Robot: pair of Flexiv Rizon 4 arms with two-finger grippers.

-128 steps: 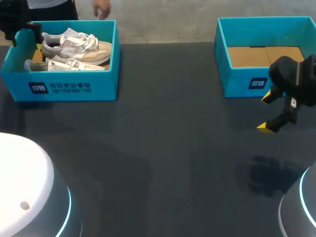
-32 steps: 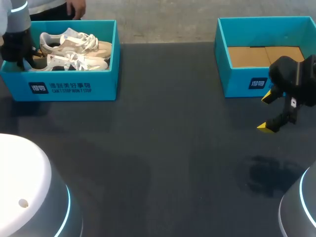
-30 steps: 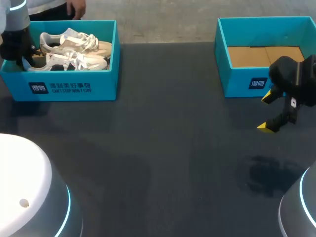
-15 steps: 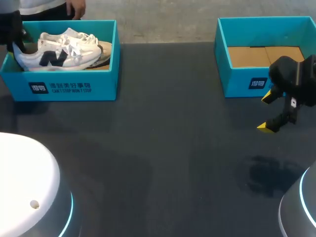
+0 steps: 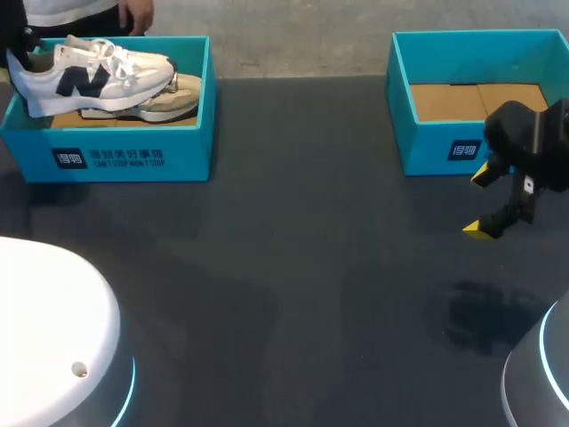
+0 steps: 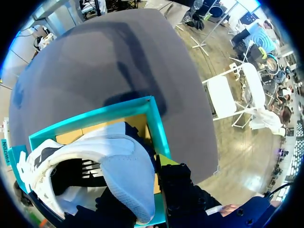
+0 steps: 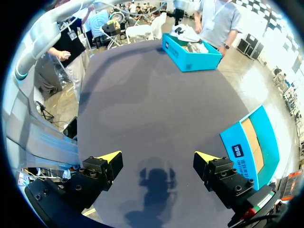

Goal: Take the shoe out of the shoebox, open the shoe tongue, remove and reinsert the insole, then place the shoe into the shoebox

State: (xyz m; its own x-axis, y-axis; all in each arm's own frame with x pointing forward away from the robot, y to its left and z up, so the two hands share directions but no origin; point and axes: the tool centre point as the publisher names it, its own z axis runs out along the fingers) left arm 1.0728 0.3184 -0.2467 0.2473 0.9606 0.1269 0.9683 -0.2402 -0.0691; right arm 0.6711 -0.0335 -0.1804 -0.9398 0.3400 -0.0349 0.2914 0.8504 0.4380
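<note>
Up it comes! The shoe (image 5: pixel 89 76) has risen clear of the left shoebox (image 5: pixel 124 158) and hangs just above it, its heel clenched by the left gripper (image 6: pixel 137 202). Its long axis runs left to right, toe pointing right, sole down. The right gripper (image 5: pixel 481 202) hasn't budged, fingers spread, near the right shoebox (image 5: pixel 427 147).

The shoe (image 5: pixel 89 76) is shown white with a navy mark, the 2nd shoe (image 5: pixel 173 102) beige, the left box (image 5: pixel 182 147) and right box (image 5: pixel 427 147) teal with white print, the table (image 5: pixel 311 294) dark grey, the right gripper (image 5: pixel 480 203) black with 2 yellow tips.
</note>
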